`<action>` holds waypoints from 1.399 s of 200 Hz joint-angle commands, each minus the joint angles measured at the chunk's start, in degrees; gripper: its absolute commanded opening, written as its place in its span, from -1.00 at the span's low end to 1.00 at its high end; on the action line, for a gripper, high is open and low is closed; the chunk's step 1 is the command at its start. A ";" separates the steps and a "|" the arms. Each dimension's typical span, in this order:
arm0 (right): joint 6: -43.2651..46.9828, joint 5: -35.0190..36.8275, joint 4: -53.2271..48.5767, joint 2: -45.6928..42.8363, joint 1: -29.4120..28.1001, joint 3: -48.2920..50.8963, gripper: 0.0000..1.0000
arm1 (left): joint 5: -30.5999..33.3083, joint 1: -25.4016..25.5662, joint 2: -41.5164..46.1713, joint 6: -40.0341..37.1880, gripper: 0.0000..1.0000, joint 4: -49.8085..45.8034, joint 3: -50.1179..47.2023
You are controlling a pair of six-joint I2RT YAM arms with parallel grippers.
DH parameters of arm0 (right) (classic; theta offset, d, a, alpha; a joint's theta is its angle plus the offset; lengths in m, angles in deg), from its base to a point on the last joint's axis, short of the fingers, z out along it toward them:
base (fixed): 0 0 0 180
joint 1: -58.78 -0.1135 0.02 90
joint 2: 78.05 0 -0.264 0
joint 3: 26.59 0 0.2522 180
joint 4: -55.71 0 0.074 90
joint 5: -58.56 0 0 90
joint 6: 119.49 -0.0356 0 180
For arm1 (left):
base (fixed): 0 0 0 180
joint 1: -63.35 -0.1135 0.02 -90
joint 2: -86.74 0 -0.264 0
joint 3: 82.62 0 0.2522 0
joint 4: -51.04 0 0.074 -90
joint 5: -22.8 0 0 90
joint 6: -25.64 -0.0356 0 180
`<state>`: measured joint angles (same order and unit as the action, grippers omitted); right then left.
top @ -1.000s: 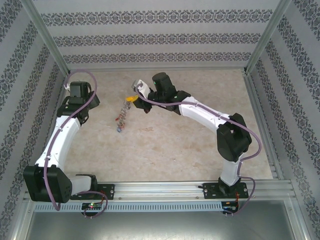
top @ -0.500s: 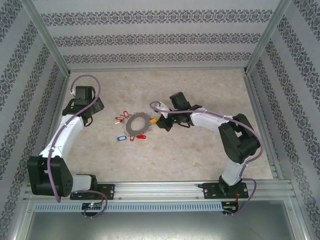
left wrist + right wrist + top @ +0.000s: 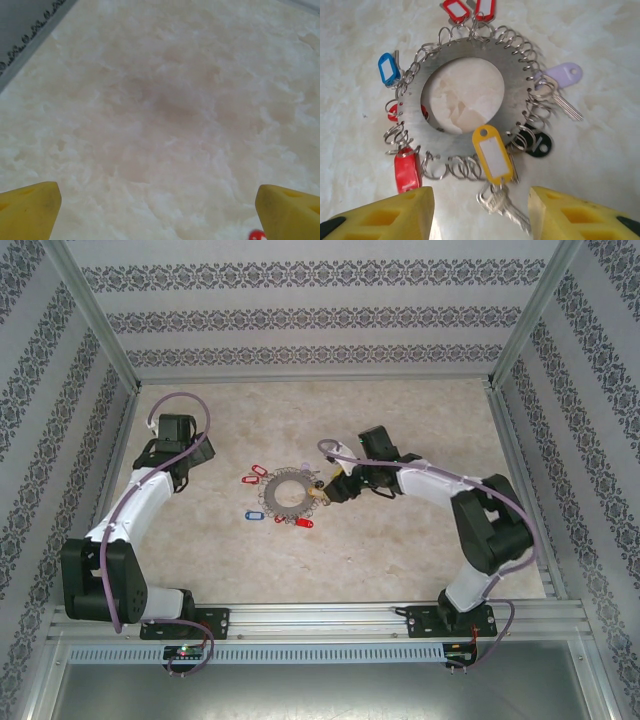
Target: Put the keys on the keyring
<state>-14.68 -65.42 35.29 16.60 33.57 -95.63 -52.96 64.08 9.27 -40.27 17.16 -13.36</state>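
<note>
A flat grey metal keyring [image 3: 515, 75] lies on the pale marbled table [image 3: 600, 50], directly ahead of the right pincer [image 3: 481, 210]. That pincer's two yellow fingertips stand partly apart and grip nothing. We see only their tips, cut off by the bottom edge.

In the gap between them lie small silver keys [image 3: 495, 200]. They hang from a yellow tag [image 3: 491, 152] that rests across the keyring's rim on the side nearest the pincer. We cannot tell whether the tag's loop passes through the keyring or merely lies on it.

Many small wire loops fringe the rim, along with red tags [image 3: 406, 172], a blue tag [image 3: 387, 68], a black tag [image 3: 538, 145] and a lilac tag [image 3: 563, 75] carrying a key. The red tags farthest from the pincer are cropped by the top edge.

The left pincer [image 3: 159, 200] hangs wide open over the table, with the keyring well away from it. A red speck [image 3: 256, 235] beside one of its fingertips is cut off, and we cannot tell what it is.
</note>
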 commanded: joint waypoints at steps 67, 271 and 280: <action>-5.15 22.98 25.90 -33.30 15.18 17.23 0.96 | -2.10 3.75 13.94 -26.56 0.99 35.93 -20.19; -17.89 39.58 60.03 -8.22 24.48 35.95 0.96 | -9.63 -0.42 -12.44 -22.41 0.99 68.81 -32.29; -17.55 39.18 59.84 -8.04 24.40 34.13 0.96 | -9.52 -0.40 -12.20 -22.39 0.99 69.39 -32.45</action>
<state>-31.80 -27.98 95.14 9.10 58.64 -58.63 -61.09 63.71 -2.93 -63.72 80.45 -46.12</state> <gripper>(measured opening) 0.982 0.994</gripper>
